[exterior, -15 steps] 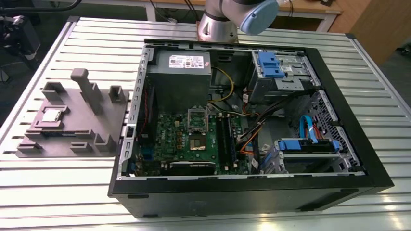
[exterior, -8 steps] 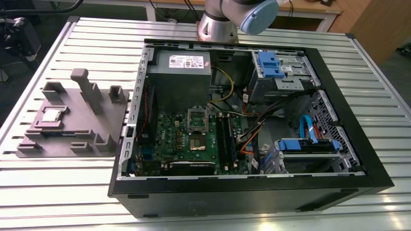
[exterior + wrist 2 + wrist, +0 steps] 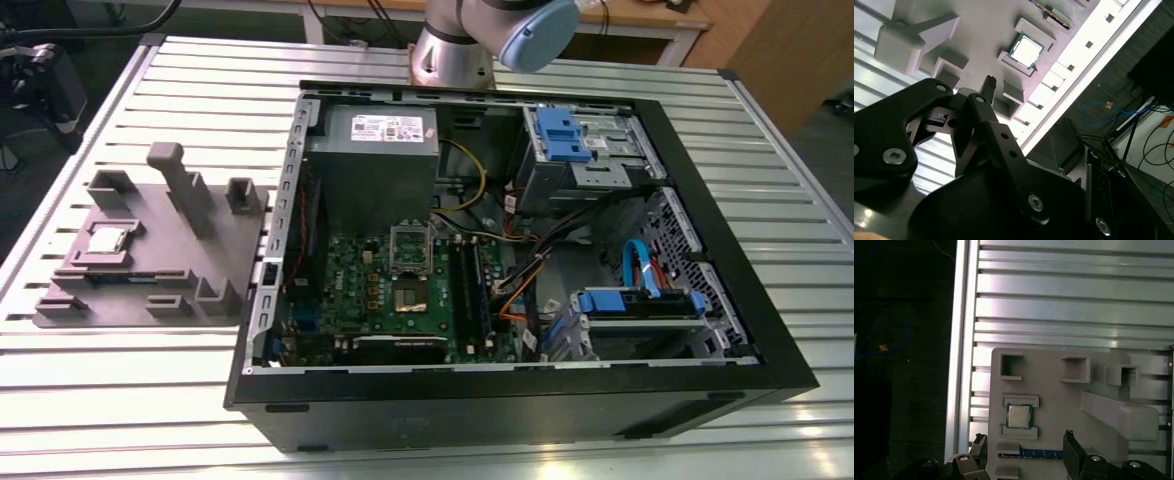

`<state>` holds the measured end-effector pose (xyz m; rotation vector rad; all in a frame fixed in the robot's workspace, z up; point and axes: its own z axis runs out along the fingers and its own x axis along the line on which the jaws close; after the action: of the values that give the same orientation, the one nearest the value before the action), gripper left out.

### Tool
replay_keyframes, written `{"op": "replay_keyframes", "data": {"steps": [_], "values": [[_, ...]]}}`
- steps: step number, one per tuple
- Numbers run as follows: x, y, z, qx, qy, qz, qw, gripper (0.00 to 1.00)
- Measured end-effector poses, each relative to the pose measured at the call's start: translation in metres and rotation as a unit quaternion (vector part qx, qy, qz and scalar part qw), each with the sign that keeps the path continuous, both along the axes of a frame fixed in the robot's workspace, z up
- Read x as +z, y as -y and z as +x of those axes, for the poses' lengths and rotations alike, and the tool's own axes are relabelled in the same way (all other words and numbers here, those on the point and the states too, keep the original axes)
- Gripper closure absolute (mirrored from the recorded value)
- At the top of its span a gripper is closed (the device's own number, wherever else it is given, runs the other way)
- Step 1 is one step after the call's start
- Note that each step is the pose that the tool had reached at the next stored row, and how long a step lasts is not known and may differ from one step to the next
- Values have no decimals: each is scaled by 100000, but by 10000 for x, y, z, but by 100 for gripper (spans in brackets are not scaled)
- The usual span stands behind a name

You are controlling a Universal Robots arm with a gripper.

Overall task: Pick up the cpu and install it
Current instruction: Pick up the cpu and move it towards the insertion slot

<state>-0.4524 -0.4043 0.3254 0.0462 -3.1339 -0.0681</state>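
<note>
The cpu (image 3: 107, 240), a small square chip with a shiny silver top, lies in a pocket of the grey fixture tray (image 3: 174, 290) at the exterior view's left. It appears in both wrist views (image 3: 1019, 416) (image 3: 1027, 51), still seated between the tray's raised lips. My gripper (image 3: 1024, 442) is open and hovers above the tray, well clear of the chip, with nothing between its black fingers (image 3: 1070, 442). One fingertip (image 3: 989, 86) points toward the tray beside the chip. On the green motherboard (image 3: 360, 290) in the open computer case (image 3: 747, 330), the socket with its silver frame (image 3: 411, 243) stands uncovered.
A memory stick (image 3: 1031, 455) lies in a slot of the tray near the chip. A tall grey post rises from the tray. A grey power supply box (image 3: 380, 150), drive cages (image 3: 587, 150) and loose cables (image 3: 534, 270) crowd the case. The ribbed metal table (image 3: 134, 420) ends close to the tray.
</note>
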Motion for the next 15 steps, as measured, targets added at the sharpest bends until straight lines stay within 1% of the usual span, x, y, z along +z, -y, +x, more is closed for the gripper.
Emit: {"op": "replay_keyframes", "data": {"steps": [4, 11, 15], "values": [[-32, 9, 0, -2, 2, 0, 100000, 29], [-50, 9, 0, -1, 5, 2, 100000, 29], [-72, 11, 0, 0, -2, -1, 100000, 29]]}}
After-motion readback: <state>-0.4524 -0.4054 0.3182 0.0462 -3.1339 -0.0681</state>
